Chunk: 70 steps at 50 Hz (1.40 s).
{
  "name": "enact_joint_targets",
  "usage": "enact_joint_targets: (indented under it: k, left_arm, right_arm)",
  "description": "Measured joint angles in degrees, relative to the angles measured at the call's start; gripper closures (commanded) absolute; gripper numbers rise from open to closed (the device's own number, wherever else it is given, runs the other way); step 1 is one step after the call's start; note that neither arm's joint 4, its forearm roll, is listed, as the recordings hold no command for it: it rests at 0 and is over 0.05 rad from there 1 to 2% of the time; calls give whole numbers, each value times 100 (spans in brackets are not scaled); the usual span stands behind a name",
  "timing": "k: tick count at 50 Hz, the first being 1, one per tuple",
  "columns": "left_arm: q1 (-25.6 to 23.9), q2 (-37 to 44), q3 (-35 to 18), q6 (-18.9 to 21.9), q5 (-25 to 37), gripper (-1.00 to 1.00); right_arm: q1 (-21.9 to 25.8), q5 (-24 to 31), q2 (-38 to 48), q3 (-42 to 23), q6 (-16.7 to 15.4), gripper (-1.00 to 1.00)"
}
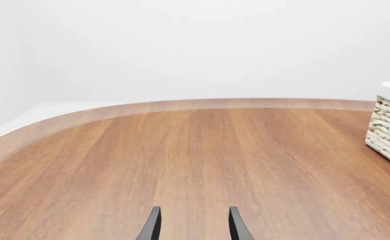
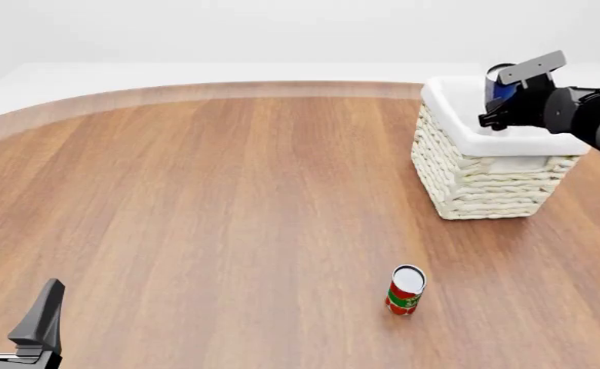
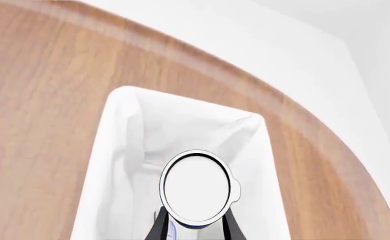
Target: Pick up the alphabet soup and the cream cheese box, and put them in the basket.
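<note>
Left hand low with fingers apart; right hand raised, clamped.

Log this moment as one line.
right gripper: holds alphabet soup over basket | left gripper: open, idle | red and green can: upright on table

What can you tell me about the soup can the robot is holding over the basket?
The alphabet soup is a small round can with a plain white top ringed by a dark rim. A bit of its blue label shows in the front view. The right gripper pinches it between two dark fingers and holds it above the open basket, with the white cloth lining below. It touches only the fingers.
</note>
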Motion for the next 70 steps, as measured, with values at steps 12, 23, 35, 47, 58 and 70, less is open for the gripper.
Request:
enact_joint_targets:
  k: [12,23,35,47,58,70]
  left_arm:
    - [0,0,0,0,0,-100]
    - [0,0,0,0,0,-100]
    - [0,0,0,0,0,-100]
    - [0,0,0,0,0,-100]
    - [0,0,0,0,0,-100]
    - [0,0,0,0,0,-100]
  right_arm:
    - [-2,101,69,-63,-73,100]
    - [13,224,150,-144,-124,100]
    - [7,250,152,-182,-16,-100]
    - [-7,174,74,-176,134,-100]
    - [-5,59,-8,-113,219,-100]
    - [46,-171,-166,36,382,-100]
